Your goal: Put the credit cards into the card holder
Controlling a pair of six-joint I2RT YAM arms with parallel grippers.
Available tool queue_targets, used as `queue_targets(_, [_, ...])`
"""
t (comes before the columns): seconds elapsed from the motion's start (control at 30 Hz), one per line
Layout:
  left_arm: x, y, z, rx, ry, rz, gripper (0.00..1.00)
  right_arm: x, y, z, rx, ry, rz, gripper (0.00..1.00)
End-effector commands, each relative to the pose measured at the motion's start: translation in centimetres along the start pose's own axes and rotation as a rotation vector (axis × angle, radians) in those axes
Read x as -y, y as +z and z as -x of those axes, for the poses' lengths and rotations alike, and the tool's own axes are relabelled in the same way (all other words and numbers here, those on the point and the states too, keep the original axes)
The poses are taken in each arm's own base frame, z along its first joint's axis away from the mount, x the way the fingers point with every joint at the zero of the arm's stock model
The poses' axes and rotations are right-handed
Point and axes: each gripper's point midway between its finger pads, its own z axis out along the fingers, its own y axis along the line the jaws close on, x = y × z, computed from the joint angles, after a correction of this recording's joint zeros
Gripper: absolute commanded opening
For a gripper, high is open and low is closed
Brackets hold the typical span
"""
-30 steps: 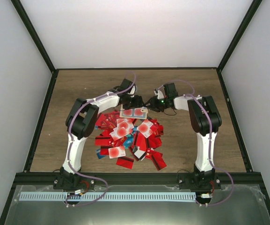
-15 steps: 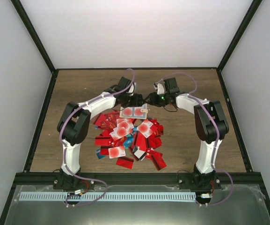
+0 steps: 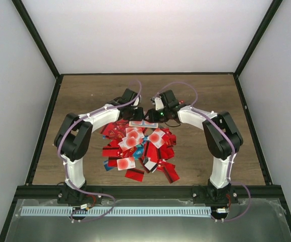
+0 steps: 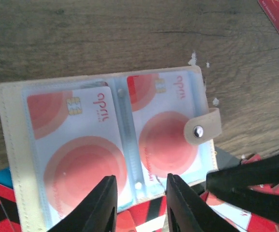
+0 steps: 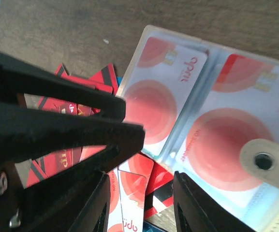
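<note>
Left claw [image 4: 138, 203] and right claw [image 5: 139, 208] hang part-open, empty, over the card holder [image 4: 7, 145]; I'd pin it before loading credit cards [image 3: 135, 145].

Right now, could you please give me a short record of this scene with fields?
holder: open, at the far edge of the pile
pockets: two white cards with red circles, one in each
snap tab: undone
pile: loose, mostly red
left gripper: open, over the holder's near edge
right gripper: open, over loose cards beside the holder
</note>
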Motion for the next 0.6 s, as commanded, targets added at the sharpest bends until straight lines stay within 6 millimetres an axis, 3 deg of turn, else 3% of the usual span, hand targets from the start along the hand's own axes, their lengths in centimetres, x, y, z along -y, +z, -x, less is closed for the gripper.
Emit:
queue_targets(0.0, [-0.7, 0.7, 0.5, 0.019, 0.003, 0.002, 0.28, -0.7, 1.0, -0.7, -0.006, 0.020, 0.025, 0.38])
queue_targets(0.33, [-1.2, 2.1, 0.5, 0.003, -0.019, -0.019, 0.21, 1.2, 2.6, -0.8, -0.004, 0.063, -0.031, 0.38])
queue_targets(0.57, [-1.1, 2.7, 0.3, -0.011, -0.027, -0.037, 0.20, 2.5, 2.5, -0.3, 0.016, 0.054, -0.112, 0.38])
